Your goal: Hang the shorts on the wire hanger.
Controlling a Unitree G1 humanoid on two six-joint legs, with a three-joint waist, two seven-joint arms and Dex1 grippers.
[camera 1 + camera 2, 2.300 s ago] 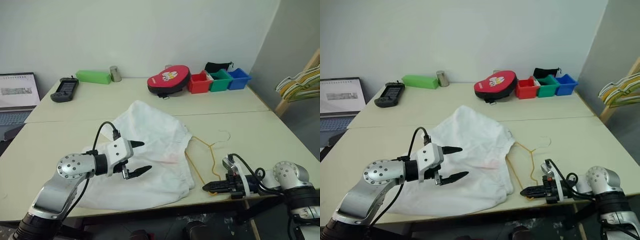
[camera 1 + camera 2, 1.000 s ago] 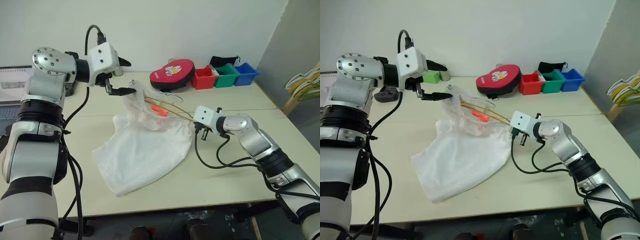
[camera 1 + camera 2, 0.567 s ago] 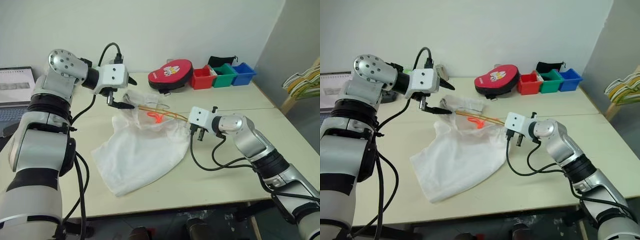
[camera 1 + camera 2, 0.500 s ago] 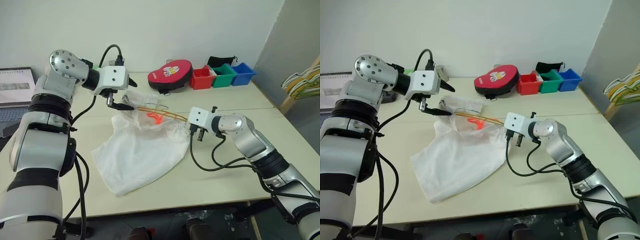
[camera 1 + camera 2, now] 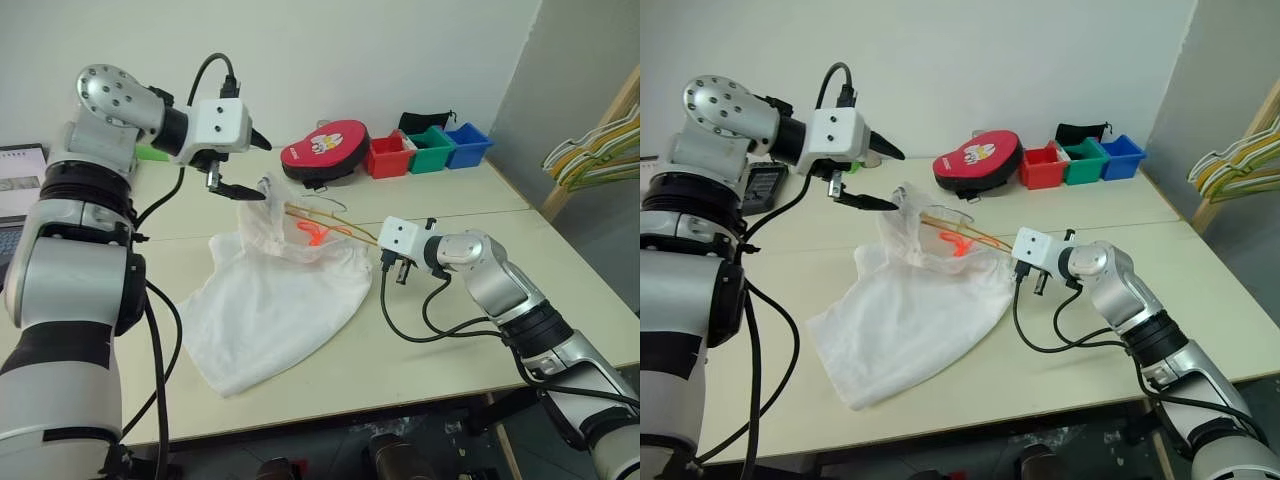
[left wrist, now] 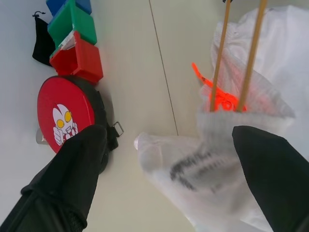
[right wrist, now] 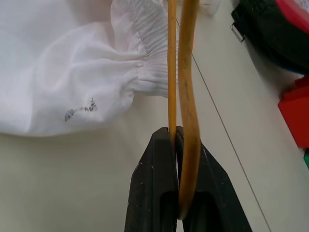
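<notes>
The white shorts (image 5: 278,292) lie spread on the table, their elastic waistband end (image 6: 212,145) lifted off it. The yellow wire hanger (image 7: 186,72) runs into that raised end, close to an orange-red drawstring (image 5: 312,232). My right gripper (image 7: 175,131) is shut on the hanger's wire and holds it off the table, to the right of the shorts. My left gripper (image 5: 266,172) hangs open at the lifted waistband. Its lower finger (image 5: 247,193) is at the cloth's top edge, and the waistband shows between the two fingers in the left wrist view.
A round red case (image 5: 322,150), then red (image 5: 385,156), green (image 5: 427,150) and blue (image 5: 467,143) bins and a black pouch line the table's far edge. Striped hangers (image 5: 592,150) hang at the far right. A handheld console (image 5: 765,186) lies at the back left. Bare table (image 5: 450,335) lies in front.
In the oldest frames the shorts lay flat with the hanger beside them; now the hanger is inside them and held up. Over the last second the left gripper turned slightly; the camera shifted.
</notes>
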